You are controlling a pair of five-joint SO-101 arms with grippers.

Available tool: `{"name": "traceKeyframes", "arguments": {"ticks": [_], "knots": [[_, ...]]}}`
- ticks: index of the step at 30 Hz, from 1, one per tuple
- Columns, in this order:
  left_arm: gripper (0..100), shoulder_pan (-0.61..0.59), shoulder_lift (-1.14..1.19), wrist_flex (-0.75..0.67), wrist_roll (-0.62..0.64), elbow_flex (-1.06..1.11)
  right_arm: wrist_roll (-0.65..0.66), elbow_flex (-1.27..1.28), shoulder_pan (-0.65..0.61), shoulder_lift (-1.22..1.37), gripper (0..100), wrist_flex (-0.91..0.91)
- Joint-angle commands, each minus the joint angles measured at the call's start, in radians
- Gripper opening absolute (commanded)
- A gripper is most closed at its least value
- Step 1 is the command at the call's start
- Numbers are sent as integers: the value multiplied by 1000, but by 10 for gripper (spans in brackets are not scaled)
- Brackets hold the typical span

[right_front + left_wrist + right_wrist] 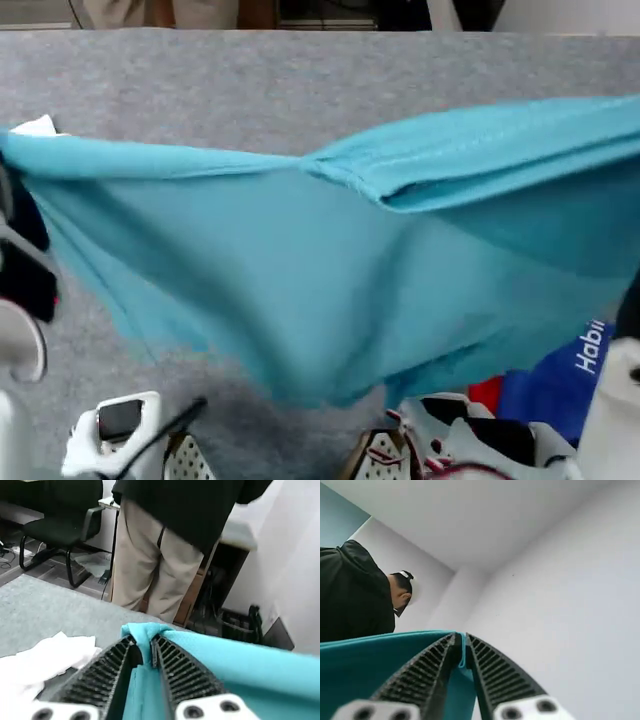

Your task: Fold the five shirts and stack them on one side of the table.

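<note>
A turquoise shirt (330, 270) hangs stretched above the grey table (300, 80), spanning nearly the whole width in the high view. My left gripper (144, 647) is shut on one bunched edge of the turquoise shirt (240, 670), raised over the table. My right gripper (462, 647) is shut on another edge of the turquoise shirt (375, 665) and points up toward the ceiling. A white garment (45, 657) lies on the table below the left gripper.
More shirts lie heaped at the front right: a blue one (560, 375) and a red one (487, 392). A white arm base (110, 430) stands at the front left. A person (170, 540) stands behind the table's far edge.
</note>
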Motion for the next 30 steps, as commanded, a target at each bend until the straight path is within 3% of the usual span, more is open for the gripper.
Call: {"name": "traceKeyframes", "arguments": {"ticks": [1,4,7,11,15,18,24,27,30], "knots": [[19,-11,-105,6,-23,144,26,87,-10,1,5,-74],[19,-12,-143,-37,-23,293,28,153,-12,5,5,-77],[19,-15,-145,-187,-18,485,46,275,-12,8,5,-78],[19,-15,-143,-585,-15,830,123,524,-56,8,5,-140],[19,-2,-124,-1033,-15,1134,161,852,-61,7,5,-319],[19,37,-41,-1246,-21,1254,158,1093,-61,8,5,-494],[19,48,325,-1415,-23,1165,153,1412,-61,101,4,-812],[19,48,539,-1398,-17,961,152,1415,-61,197,4,-881],[19,54,720,-1287,-17,689,149,1353,-61,298,4,-898]]}}
